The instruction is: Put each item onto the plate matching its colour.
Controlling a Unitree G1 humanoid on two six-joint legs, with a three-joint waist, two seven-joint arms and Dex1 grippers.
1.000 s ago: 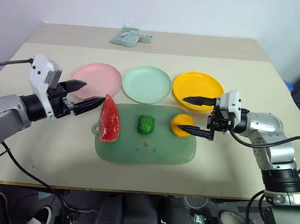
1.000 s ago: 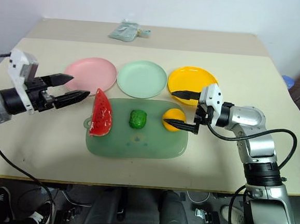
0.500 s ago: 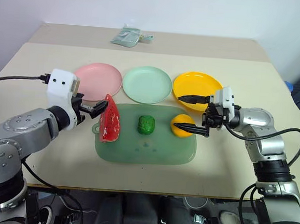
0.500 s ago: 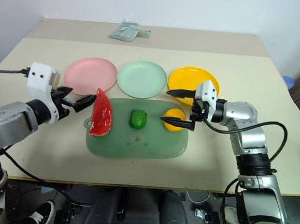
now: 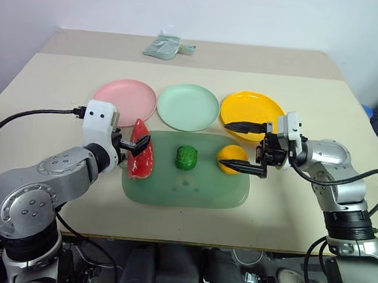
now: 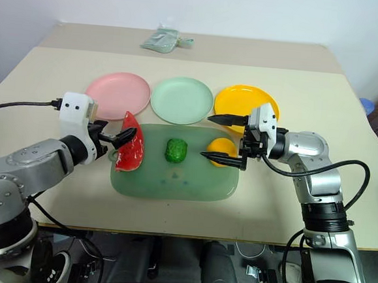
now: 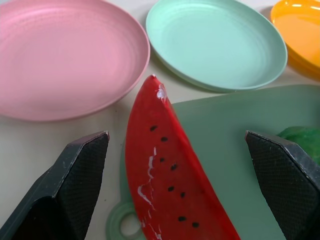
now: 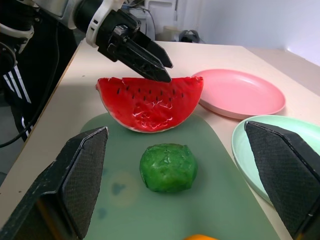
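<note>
A red watermelon wedge (image 5: 139,158) stands on its rind at the left end of the translucent green board (image 5: 185,184). A bumpy green lump (image 5: 186,157) sits mid-board, and an orange ball (image 5: 231,155) at the right end. Behind the board lie a pink plate (image 5: 122,100), a mint plate (image 5: 188,107) and a yellow plate (image 5: 252,109), all bare. My left gripper (image 7: 175,140) is open, its fingers (image 7: 82,165) straddling the wedge without touching it. My right gripper (image 5: 223,143) is open and level at the ball, one finger in front of it, one over the yellow plate's rim.
A pale green folded pouch (image 5: 162,45) lies at the table's far edge. A black cable (image 5: 27,119) trails from my left wrist across the left of the table. The board's small handle loop (image 7: 122,226) sits beside the wedge.
My left arm has swung in and down from the table's left side, so its open fingers now stand on either side of the watermelon wedge. The right gripper has stayed at the ball.
</note>
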